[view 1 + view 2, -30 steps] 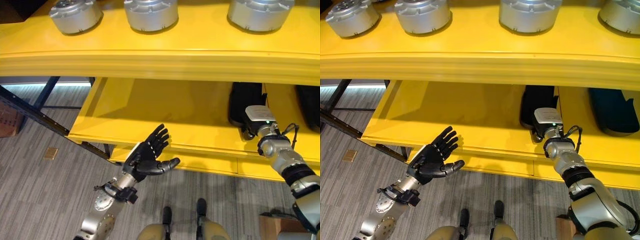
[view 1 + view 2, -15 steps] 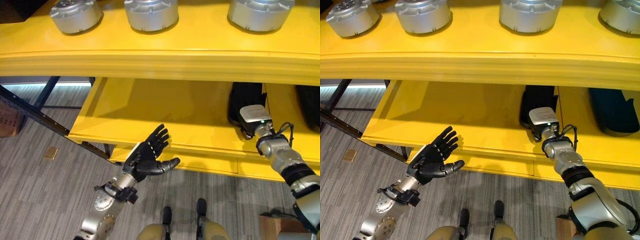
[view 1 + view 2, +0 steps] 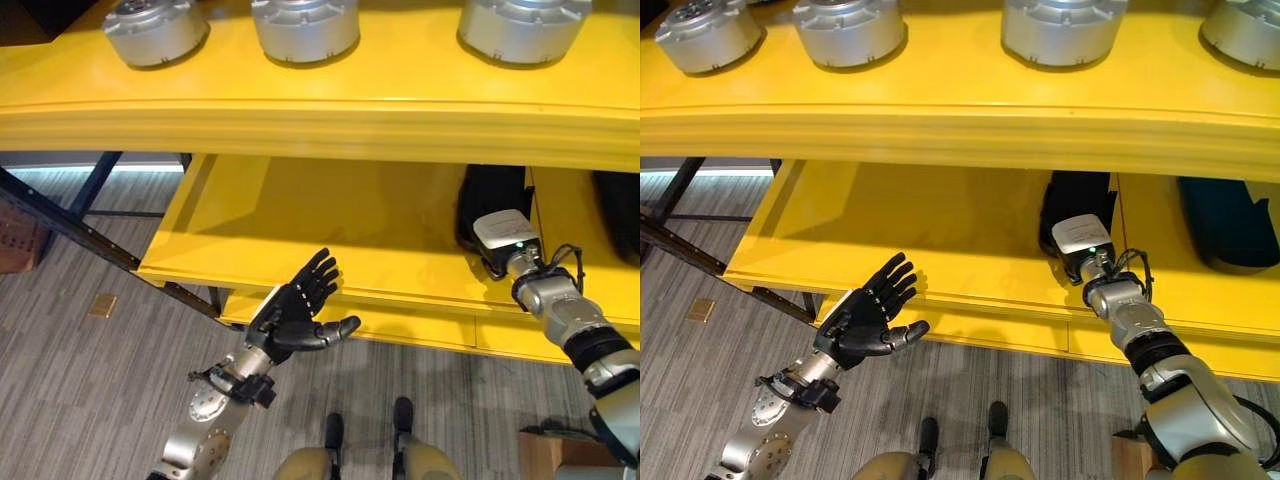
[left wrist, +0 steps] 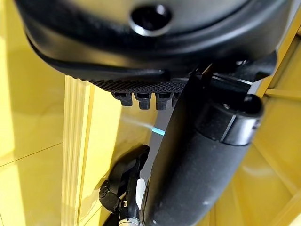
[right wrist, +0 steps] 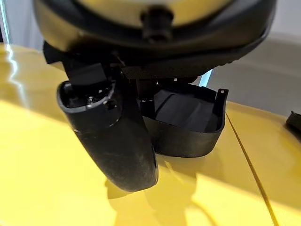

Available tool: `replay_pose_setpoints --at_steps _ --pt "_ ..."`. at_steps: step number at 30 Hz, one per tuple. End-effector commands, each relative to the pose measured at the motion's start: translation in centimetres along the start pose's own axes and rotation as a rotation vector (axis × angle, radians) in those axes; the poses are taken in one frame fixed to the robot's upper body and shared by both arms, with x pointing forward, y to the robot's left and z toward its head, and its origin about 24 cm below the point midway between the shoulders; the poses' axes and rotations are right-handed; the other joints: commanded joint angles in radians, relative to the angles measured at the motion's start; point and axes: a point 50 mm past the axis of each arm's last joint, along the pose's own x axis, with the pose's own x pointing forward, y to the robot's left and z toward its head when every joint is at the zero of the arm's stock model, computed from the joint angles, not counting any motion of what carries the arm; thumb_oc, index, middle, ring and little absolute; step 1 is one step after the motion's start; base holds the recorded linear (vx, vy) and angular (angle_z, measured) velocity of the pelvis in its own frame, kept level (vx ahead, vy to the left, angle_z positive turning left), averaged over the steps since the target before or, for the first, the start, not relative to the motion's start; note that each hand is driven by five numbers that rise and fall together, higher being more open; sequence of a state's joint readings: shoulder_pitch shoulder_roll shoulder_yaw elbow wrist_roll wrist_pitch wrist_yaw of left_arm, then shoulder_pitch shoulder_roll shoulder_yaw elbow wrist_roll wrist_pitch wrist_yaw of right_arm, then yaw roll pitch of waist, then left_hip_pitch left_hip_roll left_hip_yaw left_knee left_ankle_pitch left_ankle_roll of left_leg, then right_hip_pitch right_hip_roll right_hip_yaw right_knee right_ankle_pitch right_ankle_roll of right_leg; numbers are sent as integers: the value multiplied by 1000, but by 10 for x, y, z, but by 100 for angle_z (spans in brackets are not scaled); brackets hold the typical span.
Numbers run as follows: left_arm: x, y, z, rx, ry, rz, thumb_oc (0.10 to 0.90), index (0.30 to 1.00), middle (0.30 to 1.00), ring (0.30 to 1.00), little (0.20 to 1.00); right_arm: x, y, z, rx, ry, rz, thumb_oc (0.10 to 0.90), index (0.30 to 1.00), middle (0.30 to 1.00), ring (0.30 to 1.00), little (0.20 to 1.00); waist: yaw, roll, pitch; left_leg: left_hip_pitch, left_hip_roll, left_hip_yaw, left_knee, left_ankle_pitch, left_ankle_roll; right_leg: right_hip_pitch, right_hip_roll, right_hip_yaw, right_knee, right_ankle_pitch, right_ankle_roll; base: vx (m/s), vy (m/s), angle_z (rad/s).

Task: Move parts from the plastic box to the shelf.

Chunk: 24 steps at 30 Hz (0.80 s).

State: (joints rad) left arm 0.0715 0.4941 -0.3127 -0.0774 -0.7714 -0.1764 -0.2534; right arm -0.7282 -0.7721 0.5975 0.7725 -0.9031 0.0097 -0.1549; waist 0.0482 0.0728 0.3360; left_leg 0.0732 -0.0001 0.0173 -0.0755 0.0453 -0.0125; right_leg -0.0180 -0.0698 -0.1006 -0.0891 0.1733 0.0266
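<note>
Two yellow shelf boards are facing us: the upper shelf [image 3: 330, 95] is carrying a row of silver round parts [image 3: 1064, 28], and the lower shelf [image 3: 940, 230] is holding a black moulded part [image 3: 1078, 203] towards its right side, with a second dark part [image 3: 1228, 220] lying further right, apart from the first. We are reaching our right arm onto the lower shelf, and our right hand [image 5: 110, 136] is sitting at the near end of the black moulded part. In the right wrist view we are seeing the thumb pointing down towards the yellow board just in front of the part's curved wall, while the fingers are running in over the part's rim; we cannot tell whether they are gripping it or merely resting there, because the hand's bulk is hiding them. From the head views the hand's white back is covering the fingers, so those views are not settling it either.

We are holding our left hand [image 3: 298, 308] out in front of the lower shelf's edge, palm facing inward, fingers spread wide and straight, thumb sticking out sideways, with nothing in it. It is hanging over the grey striped floor [image 3: 90, 390], near the shelf edge.
</note>
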Motion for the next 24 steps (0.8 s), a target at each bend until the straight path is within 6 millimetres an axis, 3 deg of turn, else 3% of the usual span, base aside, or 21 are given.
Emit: replay_pose_setpoints --at_steps 1,9,12,24 --pt "7 -14 32 68 -189 -116 900 1000 1000 1000 1000 5 -17 -13 -113 18 -19 900 1000 1000 1000 1000 24 -53 -42 -61 62 16 77 -77 -15 26 -49 -7 83 -159 58 0 0 0" --pt "7 -13 35 78 -190 -109 900 1000 1000 1000 1000 2 -11 -7 -140 10 10 900 1000 1000 1000 1000 20 -61 -45 -59 64 20 76 -78 -14 30 -45 -1 80 -159 59 0 0 0" --pt "7 -13 35 77 -194 -110 900 1000 1000 1000 1000 -1 -11 -16 -143 78 -73 900 1000 1000 1000 1000 16 -60 -46 -58 65 21 74 -77 -12 30 -44 2 77 -158 60 0 0 0" --pt "4 -10 35 59 -205 -61 900 1000 1000 1000 1000 -10 -26 -20 -69 127 -245 900 1000 1000 1000 1000 -12 -54 -50 -52 66 31 71 -79 -10 29 -41 20 75 -158 61 0 4 -1"
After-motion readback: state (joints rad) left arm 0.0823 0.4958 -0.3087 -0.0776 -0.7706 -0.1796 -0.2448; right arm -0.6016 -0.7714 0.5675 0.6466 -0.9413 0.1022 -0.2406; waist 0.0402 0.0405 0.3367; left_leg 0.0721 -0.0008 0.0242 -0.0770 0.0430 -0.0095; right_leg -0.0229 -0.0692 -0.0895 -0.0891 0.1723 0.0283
